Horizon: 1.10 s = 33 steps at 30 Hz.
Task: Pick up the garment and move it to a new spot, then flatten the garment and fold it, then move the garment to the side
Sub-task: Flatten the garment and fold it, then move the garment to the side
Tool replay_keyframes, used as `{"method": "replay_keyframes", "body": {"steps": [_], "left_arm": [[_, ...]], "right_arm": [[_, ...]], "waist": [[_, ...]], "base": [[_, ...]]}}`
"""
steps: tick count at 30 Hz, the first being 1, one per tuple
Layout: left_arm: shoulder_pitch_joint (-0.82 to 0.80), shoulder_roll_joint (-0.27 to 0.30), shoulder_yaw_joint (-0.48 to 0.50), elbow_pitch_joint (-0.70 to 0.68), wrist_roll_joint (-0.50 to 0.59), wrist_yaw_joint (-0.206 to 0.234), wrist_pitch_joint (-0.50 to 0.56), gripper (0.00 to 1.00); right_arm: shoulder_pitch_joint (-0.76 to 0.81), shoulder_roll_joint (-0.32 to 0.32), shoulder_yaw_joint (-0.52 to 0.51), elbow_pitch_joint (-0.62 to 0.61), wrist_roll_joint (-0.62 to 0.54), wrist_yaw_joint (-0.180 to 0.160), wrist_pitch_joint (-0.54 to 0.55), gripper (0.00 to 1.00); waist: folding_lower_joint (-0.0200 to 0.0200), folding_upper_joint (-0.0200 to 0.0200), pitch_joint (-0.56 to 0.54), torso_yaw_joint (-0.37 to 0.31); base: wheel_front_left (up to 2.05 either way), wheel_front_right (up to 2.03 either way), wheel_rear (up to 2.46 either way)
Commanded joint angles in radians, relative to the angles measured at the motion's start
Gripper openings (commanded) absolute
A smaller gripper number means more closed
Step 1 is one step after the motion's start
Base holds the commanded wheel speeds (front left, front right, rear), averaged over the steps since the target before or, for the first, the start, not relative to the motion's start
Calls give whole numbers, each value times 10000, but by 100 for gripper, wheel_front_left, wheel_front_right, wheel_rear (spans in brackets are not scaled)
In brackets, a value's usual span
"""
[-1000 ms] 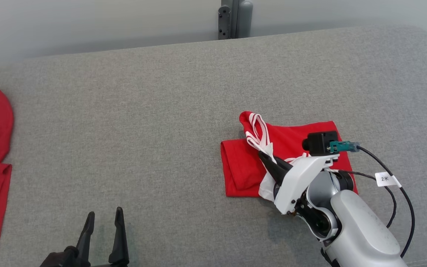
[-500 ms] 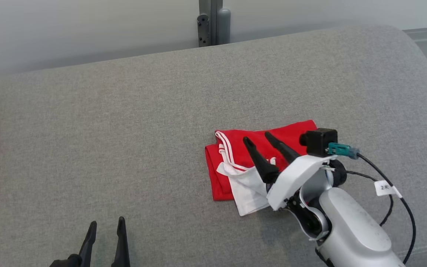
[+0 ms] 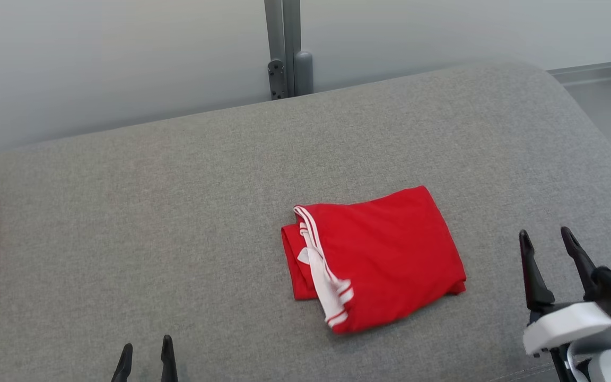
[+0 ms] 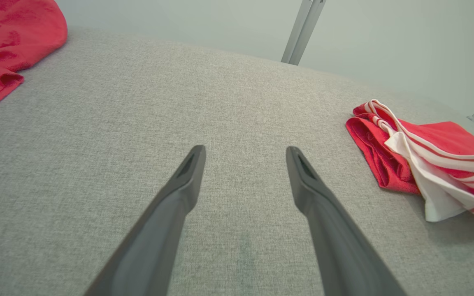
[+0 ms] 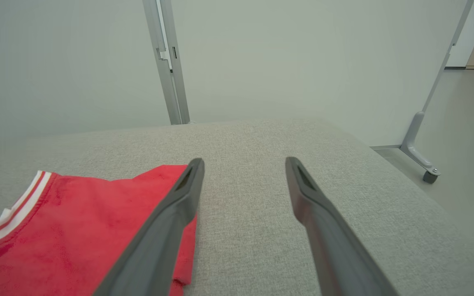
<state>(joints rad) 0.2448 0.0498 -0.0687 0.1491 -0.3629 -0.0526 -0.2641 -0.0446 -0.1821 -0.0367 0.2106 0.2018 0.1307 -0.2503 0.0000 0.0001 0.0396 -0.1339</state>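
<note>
Evidently fold step complete: garment (image 3: pixel 380 254) lies folded on grey cushion (image 3: pixel 178 212), right gripper (image 3: pixel 544 233) at its 3 o'clock and left gripper (image 3: pixel 146 344) at 8 o'clock, both wide and empty; next move likely needs a regrip to shift it aside.

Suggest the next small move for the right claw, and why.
Probably bring the right claw leftward to the near right edge of the red garment and pinch it. The garment lies folded on the gray cushion, the claw stands open and empty beside it, and moving it aside is what's left.
</note>
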Motion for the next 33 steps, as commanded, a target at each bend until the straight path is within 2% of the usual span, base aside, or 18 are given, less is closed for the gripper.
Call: {"method": "replay_keyframes", "body": {"steps": [1, 7, 13, 20, 24, 26, 28, 31, 33], "left_arm": [[213, 23, 50, 69, 79, 75, 1, 100], [225, 23, 294, 136, 175, 80, 1, 100], [97, 23, 588, 180, 270, -23, 1, 100], [-23, 23, 824, 98, 318, -89, 1, 100], [-107, 23, 814, -16, 383, -114, 1, 100], [-174, 23, 786, -63, 397, -124, 1, 100], [-278, 23, 798, -150, 421, -173, 1, 100], [-519, 23, 849, -230, 497, -231, 1, 100], [-714, 23, 841, -211, 554, -290, 1, 100]], "right_arm": [[355, 114, -301, -25, -363, -1, -109, 100], [1282, 728, -1278, -428, -1157, -1, -151, 100], [1728, 1054, -1639, -625, -1327, -1, -155, 100], [1575, 1182, -1481, -819, -1439, -1, -157, 100], [1174, 1041, -933, -598, -612, 0, -151, 100], [782, 696, -547, -357, 5, -1, 377, 100], [195, 327, -127, -390, 716, 0, 1363, 100], [-586, -109, 378, -264, 1697, 2, 3540, 100], [-1199, -341, 215, -11, 1908, -4, 4836, 100]], "waist": [[0, -1, -273, -75], [0, -1, -449, 56], [0, -1, -495, 247], [0, -1, -496, 371], [0, -1, -422, 520], [0, -1, -333, 602], [0, -1, -99, 683], [0, -1, 408, 792], [0, -1, 757, 890]], "base": [[0, 0, 0], [0, 0, 0], [0, 0, 0], [0, 0, 0], [0, 0, 0], [0, 0, 0], [0, 0, 0], [0, 0, 0], [0, 0, 0]]}}
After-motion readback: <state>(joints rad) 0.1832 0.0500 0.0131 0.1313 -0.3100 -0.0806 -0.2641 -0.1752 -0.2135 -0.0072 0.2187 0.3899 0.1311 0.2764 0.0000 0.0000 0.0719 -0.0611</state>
